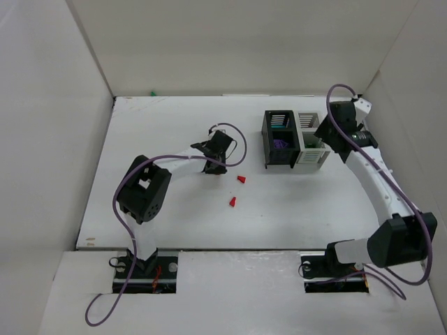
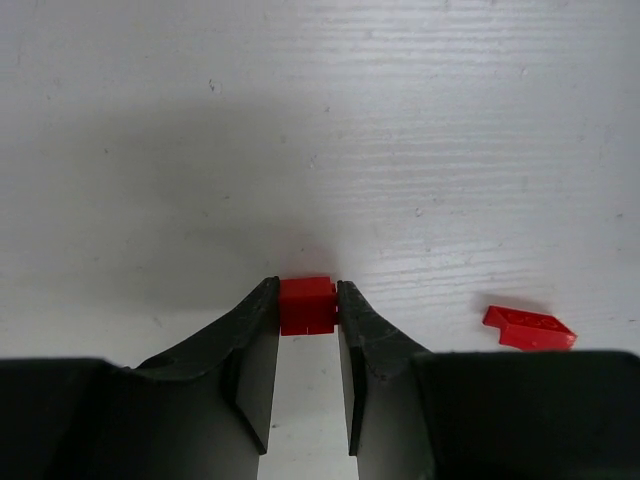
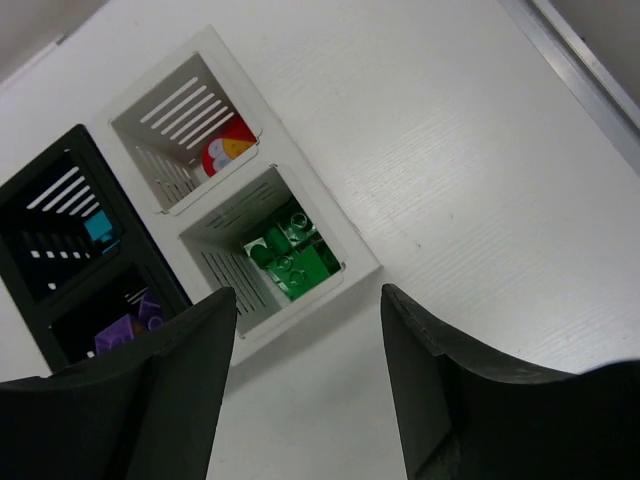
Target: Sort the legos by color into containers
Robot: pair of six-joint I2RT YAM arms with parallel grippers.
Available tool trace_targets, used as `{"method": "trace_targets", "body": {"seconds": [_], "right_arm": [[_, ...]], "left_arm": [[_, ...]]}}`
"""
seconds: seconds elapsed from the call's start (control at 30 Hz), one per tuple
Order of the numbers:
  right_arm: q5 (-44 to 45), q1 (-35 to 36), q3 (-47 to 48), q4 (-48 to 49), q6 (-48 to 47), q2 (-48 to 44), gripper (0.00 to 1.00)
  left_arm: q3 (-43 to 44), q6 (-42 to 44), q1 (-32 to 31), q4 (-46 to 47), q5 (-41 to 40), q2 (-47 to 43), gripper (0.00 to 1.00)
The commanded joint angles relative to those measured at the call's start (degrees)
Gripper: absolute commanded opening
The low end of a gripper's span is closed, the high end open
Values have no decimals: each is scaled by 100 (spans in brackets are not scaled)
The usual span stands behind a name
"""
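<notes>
1. Left gripper (image 2: 307, 292) is clamping a red brick (image 2: 306, 310); both fingertips are pressing against its sides.
2. The red brick is sitting low on the table (image 1: 174, 209). I cannot tell whether it is touching the surface or lifted just off it.
3. In the left wrist view, one loose red piece (image 2: 530, 328) is lying flat on the table, off to the right of the fingers and apart from them.
4. From above, two loose red pieces are showing in mid-table, one (image 1: 241, 179) just beside the left gripper and the other (image 1: 232, 202) nearer the arm bases. The clamped brick is hidden from this view.
5. Black bin (image 1: 280, 156) and white bin (image 1: 312, 159) are standing joined side by side toward the far right of the table, well apart from the left gripper.
6. Right gripper (image 3: 307, 295) is hovering over the white bin with its fingers spread apart and nothing between them.
7. The white bin is showing two compartments, one holding green bricks (image 3: 295, 262) and the other holding red, yellow and pink pieces (image 3: 225, 152).
8. The black bin is also showing two compartments, one with a teal brick (image 3: 100, 228) and the other with purple pieces (image 3: 130, 330).
</notes>
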Motion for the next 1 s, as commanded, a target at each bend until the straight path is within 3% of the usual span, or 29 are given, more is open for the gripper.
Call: {"method": "trace_targets", "body": {"seconds": [0.0, 0.1, 0.13, 0.3, 0.57, 0.67, 0.97], "right_arm": [[95, -41, -200, 305, 235, -622, 65], [95, -41, -472, 253, 297, -1017, 65], [104, -41, -769, 201, 402, -1358, 65], [157, -93, -956, 86, 613, -1729, 65], [262, -93, -1386, 138, 957, -2354, 65], [262, -145, -1448, 191, 957, -2521, 65], [315, -146, -1501, 191, 904, -2574, 65]], "left_arm": [[504, 61, -71, 2, -99, -553, 6], [1012, 351, -185, 107, -99, -553, 6], [1788, 673, -264, 108, -12, -275, 6], [3041, 1089, -387, 230, 401, 253, 6], [6063, 1581, -440, 634, 2033, 1915, 12], [6497, 1530, -440, 1151, 2526, 2399, 13], [7138, 959, -677, 2955, 2942, 3312, 13]]}}
